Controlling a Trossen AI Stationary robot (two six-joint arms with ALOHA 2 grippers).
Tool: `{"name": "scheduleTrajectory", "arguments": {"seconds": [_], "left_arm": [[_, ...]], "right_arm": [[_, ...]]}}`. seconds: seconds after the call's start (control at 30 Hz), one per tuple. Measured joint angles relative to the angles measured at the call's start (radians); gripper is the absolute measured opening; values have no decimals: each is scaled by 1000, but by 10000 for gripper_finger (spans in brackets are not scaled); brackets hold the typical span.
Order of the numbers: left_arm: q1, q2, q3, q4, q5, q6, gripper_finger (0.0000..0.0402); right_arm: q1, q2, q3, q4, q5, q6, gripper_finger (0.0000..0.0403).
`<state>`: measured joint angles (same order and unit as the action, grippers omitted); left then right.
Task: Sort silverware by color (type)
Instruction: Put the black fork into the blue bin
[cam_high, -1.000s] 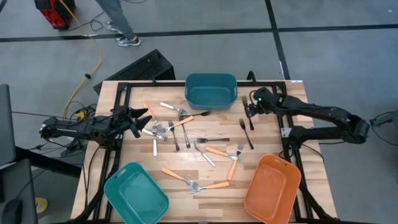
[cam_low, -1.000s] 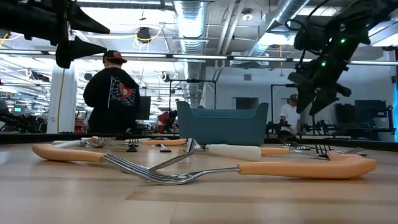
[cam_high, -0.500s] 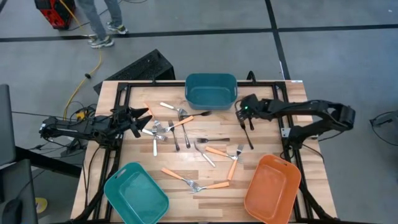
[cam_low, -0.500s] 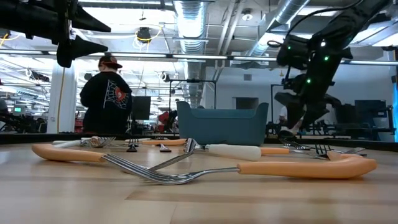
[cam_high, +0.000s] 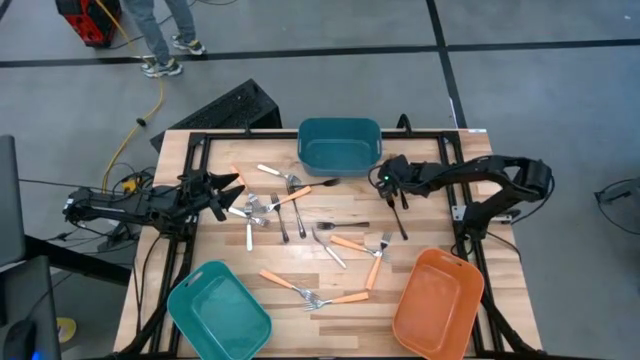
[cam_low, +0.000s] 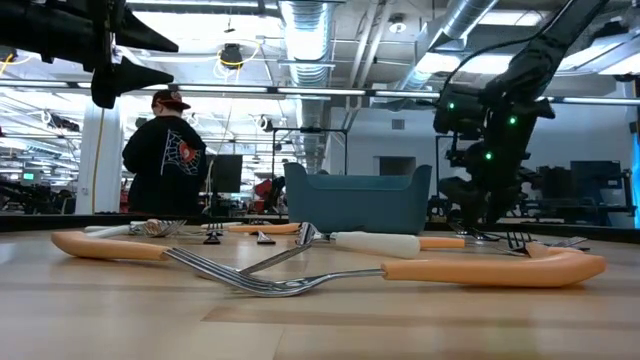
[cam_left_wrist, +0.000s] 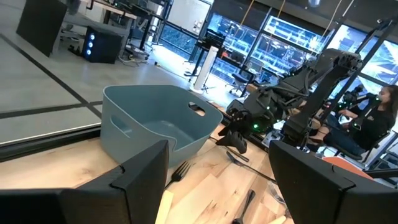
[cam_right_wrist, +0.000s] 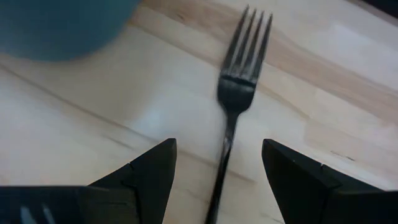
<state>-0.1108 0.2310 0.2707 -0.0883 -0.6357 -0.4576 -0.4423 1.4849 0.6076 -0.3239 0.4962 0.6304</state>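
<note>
Between the right end effector's (cam_right_wrist: 214, 168) spread fingers, dark fork (cam_right_wrist: 235, 109), seemingly untouched

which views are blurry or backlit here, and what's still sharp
Right wrist view: the dark fork between the open right claw is smeared soft. Low view: bright ceiling lights leave the arms as silhouettes, while the near orange-handled fork is fairly crisp. High view: evenly lit, sharp. Left wrist view: the teal bin is clear, the room behind hazy.

Grey floor (cam_high: 330, 25) with dark seams, yellow cable (cam_high: 150, 100), ceiling ducts (cam_low: 305, 25), person (cam_low: 165, 150) standing behind
</note>
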Motion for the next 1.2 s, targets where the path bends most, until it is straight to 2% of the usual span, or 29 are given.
{"name": "scheduleTrajectory", "arguments": {"seconds": [0.23,0.43,1.2], "left_arm": [[0,0,0,-1,0,0,261],[0,0,0,0,-5,0,261],[0,0,0,-2,-26,-10,261]], "right_arm": [[-17,16,-61,117,-8,1,264],[-69,10,-170,297,-82,-2,243],[-57,3,-183,284,-57,26,116]]}}
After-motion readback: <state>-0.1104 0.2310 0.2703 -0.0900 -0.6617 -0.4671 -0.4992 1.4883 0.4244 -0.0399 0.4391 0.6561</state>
